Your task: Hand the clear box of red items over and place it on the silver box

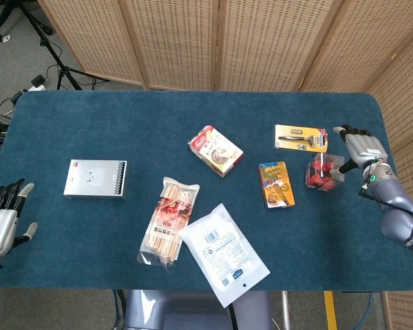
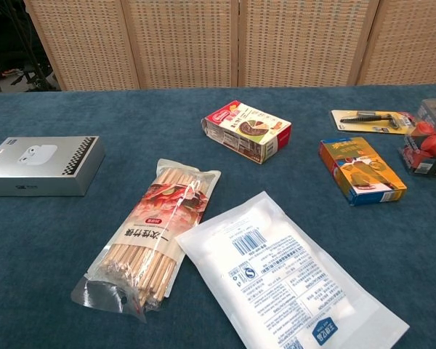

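Observation:
The clear box of red items (image 1: 323, 172) (image 2: 429, 142) lies near the table's right edge. My right hand (image 1: 360, 145) hovers just above and to the right of it, fingers spread, holding nothing; whether it touches the box I cannot tell. The silver box (image 1: 95, 179) (image 2: 40, 166) lies flat at the left side of the blue table. My left hand (image 1: 1, 220) hangs open over the table's left front corner, well away from the silver box. Neither hand shows clearly in the chest view.
Between the two boxes lie a red-and-white carton (image 1: 215, 150), an orange carton (image 1: 276, 183), a carded tool pack (image 1: 301, 137), a bag of wooden sticks (image 1: 169, 220) and a white pouch (image 1: 224, 253). Wicker screens (image 1: 220, 41) stand behind the table.

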Action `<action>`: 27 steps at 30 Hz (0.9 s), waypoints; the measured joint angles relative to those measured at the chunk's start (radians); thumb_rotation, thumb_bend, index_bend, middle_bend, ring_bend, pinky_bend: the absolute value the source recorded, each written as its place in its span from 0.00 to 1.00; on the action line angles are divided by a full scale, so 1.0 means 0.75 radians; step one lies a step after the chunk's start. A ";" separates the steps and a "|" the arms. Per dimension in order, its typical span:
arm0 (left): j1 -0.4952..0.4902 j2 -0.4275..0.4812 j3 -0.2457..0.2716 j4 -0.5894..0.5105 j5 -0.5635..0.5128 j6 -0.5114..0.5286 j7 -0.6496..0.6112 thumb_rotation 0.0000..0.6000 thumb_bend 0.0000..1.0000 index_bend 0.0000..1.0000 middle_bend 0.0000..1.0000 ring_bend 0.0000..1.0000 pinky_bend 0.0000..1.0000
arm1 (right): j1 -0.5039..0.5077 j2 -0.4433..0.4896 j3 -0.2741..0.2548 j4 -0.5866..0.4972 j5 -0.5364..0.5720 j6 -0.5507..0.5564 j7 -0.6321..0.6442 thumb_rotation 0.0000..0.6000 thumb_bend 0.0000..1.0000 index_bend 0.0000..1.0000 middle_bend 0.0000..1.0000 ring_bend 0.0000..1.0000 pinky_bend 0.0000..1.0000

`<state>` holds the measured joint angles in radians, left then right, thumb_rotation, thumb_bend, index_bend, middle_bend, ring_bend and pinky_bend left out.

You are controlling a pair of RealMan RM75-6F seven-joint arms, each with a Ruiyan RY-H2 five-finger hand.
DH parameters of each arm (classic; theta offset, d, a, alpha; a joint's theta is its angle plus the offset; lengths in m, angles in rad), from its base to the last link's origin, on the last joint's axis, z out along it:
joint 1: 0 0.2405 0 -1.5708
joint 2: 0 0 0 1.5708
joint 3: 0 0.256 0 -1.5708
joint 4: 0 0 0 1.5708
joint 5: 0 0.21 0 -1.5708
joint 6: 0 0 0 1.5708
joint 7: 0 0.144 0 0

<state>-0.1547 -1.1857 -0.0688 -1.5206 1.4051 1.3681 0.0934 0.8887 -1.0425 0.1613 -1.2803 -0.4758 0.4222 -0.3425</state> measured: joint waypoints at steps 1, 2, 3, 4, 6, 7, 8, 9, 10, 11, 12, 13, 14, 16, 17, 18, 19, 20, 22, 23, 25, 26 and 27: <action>-0.002 -0.002 -0.001 0.004 -0.006 -0.007 0.000 1.00 0.32 0.10 0.00 0.00 0.00 | 0.013 -0.007 -0.020 0.017 0.016 -0.010 -0.002 1.00 0.18 0.00 0.00 0.00 0.00; -0.004 -0.003 -0.001 0.007 -0.009 -0.012 0.000 1.00 0.32 0.10 0.00 0.00 0.00 | 0.027 -0.015 -0.047 0.034 0.039 -0.021 -0.003 1.00 0.18 0.00 0.00 0.00 0.00; -0.007 -0.005 -0.001 0.010 -0.012 -0.019 -0.001 1.00 0.32 0.10 0.00 0.00 0.00 | 0.038 -0.020 -0.068 0.043 0.056 -0.027 -0.004 1.00 0.18 0.00 0.00 0.00 0.00; -0.009 -0.006 0.000 0.012 -0.014 -0.023 -0.001 1.00 0.31 0.10 0.00 0.00 0.00 | 0.049 -0.024 -0.088 0.050 0.072 -0.030 -0.004 1.00 0.18 0.00 0.00 0.00 0.00; -0.014 -0.010 0.002 0.017 -0.015 -0.033 -0.003 1.00 0.31 0.10 0.00 0.00 0.00 | 0.075 -0.027 -0.131 0.057 0.107 -0.032 0.000 1.00 0.18 0.00 0.00 0.00 0.00; -0.016 -0.012 0.003 0.019 -0.015 -0.035 -0.004 1.00 0.32 0.10 0.00 0.00 0.00 | 0.085 -0.027 -0.145 0.057 0.119 -0.031 0.005 1.00 0.18 0.00 0.00 0.00 0.00; -0.017 -0.012 0.004 0.020 -0.013 -0.036 -0.005 1.00 0.32 0.10 0.00 0.00 0.00 | 0.094 -0.025 -0.158 0.055 0.128 -0.030 0.010 1.00 0.18 0.00 0.00 0.00 0.00; -0.017 -0.013 0.004 0.020 -0.012 -0.036 -0.007 1.00 0.32 0.10 0.00 0.00 0.00 | 0.103 -0.024 -0.173 0.053 0.137 -0.028 0.017 1.00 0.18 0.00 0.00 0.00 0.00; -0.018 -0.013 0.004 0.020 -0.012 -0.035 -0.008 1.00 0.32 0.10 0.00 0.00 0.00 | 0.107 -0.023 -0.183 0.052 0.141 -0.027 0.022 1.00 0.18 0.00 0.00 0.00 0.00; -0.018 -0.013 0.005 0.020 -0.012 -0.035 -0.010 1.00 0.32 0.10 0.00 0.00 0.00 | 0.111 -0.022 -0.193 0.050 0.144 -0.026 0.026 1.00 0.18 0.00 0.00 0.00 0.00; -0.018 -0.013 0.005 0.020 -0.012 -0.035 -0.010 1.00 0.32 0.10 0.00 0.00 0.00 | 0.116 -0.022 -0.204 0.049 0.148 -0.025 0.032 1.00 0.18 0.00 0.00 0.00 0.00; -0.018 -0.013 0.005 0.020 -0.012 -0.035 -0.010 1.00 0.32 0.10 0.00 0.00 0.00 | 0.120 -0.022 -0.212 0.048 0.151 -0.024 0.037 1.00 0.18 0.00 0.00 0.00 0.00; -0.019 -0.013 0.006 0.020 -0.012 -0.035 -0.010 1.00 0.31 0.10 0.00 0.00 0.00 | 0.125 -0.022 -0.222 0.048 0.154 -0.023 0.046 1.00 0.18 0.00 0.00 0.00 0.00; -0.019 -0.013 0.008 0.019 -0.010 -0.037 -0.010 1.00 0.32 0.10 0.00 0.00 0.00 | 0.130 -0.025 -0.238 0.048 0.157 -0.022 0.057 1.00 0.18 0.00 0.00 0.00 0.00; -0.020 -0.013 0.009 0.019 -0.009 -0.037 -0.011 1.00 0.32 0.10 0.00 0.00 0.00 | 0.134 -0.026 -0.248 0.049 0.158 -0.023 0.062 1.00 0.18 0.00 0.00 0.00 0.00; -0.021 -0.014 0.011 0.018 -0.006 -0.038 -0.010 1.00 0.32 0.10 0.00 0.00 0.00 | 0.136 -0.028 -0.256 0.049 0.160 -0.024 0.066 1.00 0.18 0.00 0.00 0.00 0.00; -0.022 -0.014 0.013 0.017 -0.006 -0.039 -0.009 1.00 0.32 0.10 0.00 0.00 0.00 | 0.140 -0.029 -0.263 0.049 0.161 -0.026 0.072 1.00 0.18 0.00 0.00 0.00 0.00; -0.022 -0.014 0.013 0.017 -0.005 -0.040 -0.008 1.00 0.32 0.10 0.00 0.00 0.00 | 0.143 -0.031 -0.270 0.049 0.161 -0.027 0.081 1.00 0.18 0.00 0.00 0.00 0.00; -0.023 -0.015 0.015 0.015 -0.005 -0.041 -0.009 1.00 0.32 0.10 0.00 0.00 0.00 | 0.145 -0.036 -0.276 0.050 0.161 -0.030 0.098 1.00 0.18 0.00 0.00 0.00 0.00; -0.023 -0.015 0.015 0.013 -0.003 -0.041 -0.010 1.00 0.32 0.10 0.00 0.00 0.00 | 0.145 -0.040 -0.278 0.052 0.160 -0.033 0.108 1.00 0.18 0.00 0.00 0.00 0.00; -0.023 -0.014 0.018 0.008 0.005 -0.036 -0.015 1.00 0.31 0.10 0.00 0.00 0.00 | 0.143 -0.055 -0.282 0.064 0.152 -0.043 0.132 1.00 0.18 0.00 0.00 0.00 0.00; -0.023 -0.013 0.019 0.006 0.009 -0.034 -0.017 1.00 0.32 0.10 0.00 0.00 0.00 | 0.140 -0.065 -0.284 0.076 0.146 -0.049 0.145 1.00 0.18 0.00 0.00 0.00 0.00; -0.023 -0.012 0.021 0.005 0.013 -0.033 -0.019 1.00 0.32 0.10 0.00 0.00 0.00 | 0.138 -0.073 -0.285 0.086 0.142 -0.054 0.154 1.00 0.18 0.00 0.00 0.00 0.00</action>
<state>-0.1717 -1.1949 -0.0528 -1.5171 1.4149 1.3437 0.0791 0.9921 -1.0977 -0.0528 -1.2158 -0.3695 0.3817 -0.2269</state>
